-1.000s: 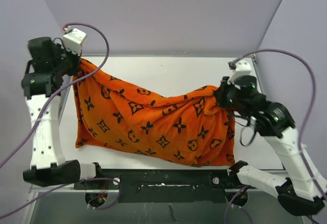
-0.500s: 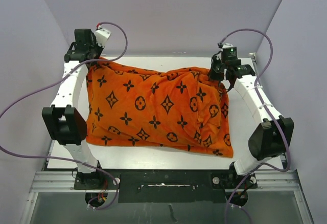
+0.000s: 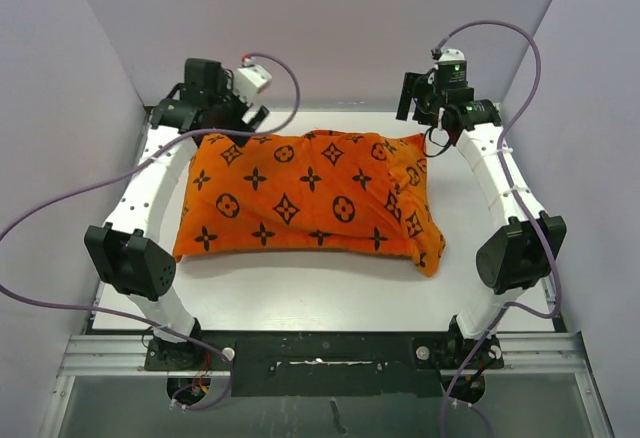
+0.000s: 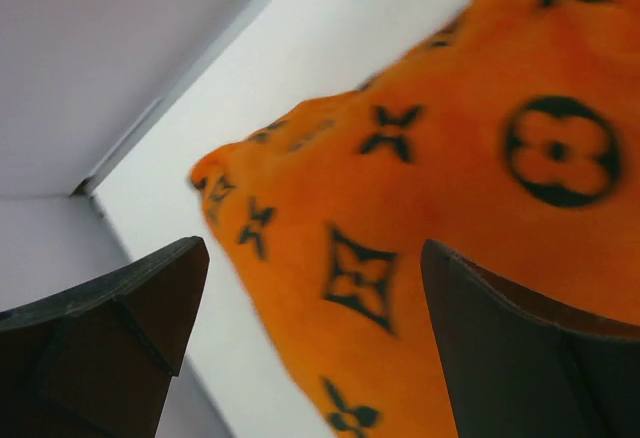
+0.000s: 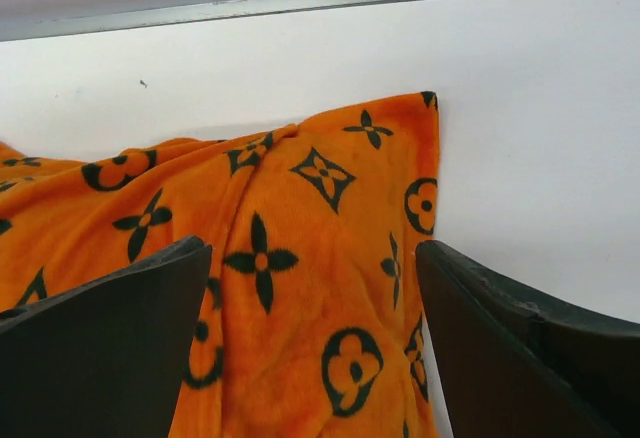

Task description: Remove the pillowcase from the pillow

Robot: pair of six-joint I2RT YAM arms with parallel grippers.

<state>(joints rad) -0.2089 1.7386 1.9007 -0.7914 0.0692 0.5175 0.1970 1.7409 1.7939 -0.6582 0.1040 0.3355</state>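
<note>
Dropped flat onto the surface (image 3: pixel 300 283), the pillowcase (image 3: pixel 310 198) lies centred, released; left tool (image 4: pixel 315 288) and right tool (image 5: pixel 312 298) hang spread over its far corners. Soft, light plush: pinch a corner fold.

White arms (image 3: pixel 150 173) with black joints, purple cables (image 3: pixel 537 63), and seemingly dark brown jaws.

A white table (image 3: pixel 300 293) stands in a pale lilac booth, its back wall (image 3: pixel 320 28) and slanting side walls (image 3: pixel 50 108) rising from its edges, a metal rail (image 3: pixel 100 356) along the near side, under soft even light.
</note>
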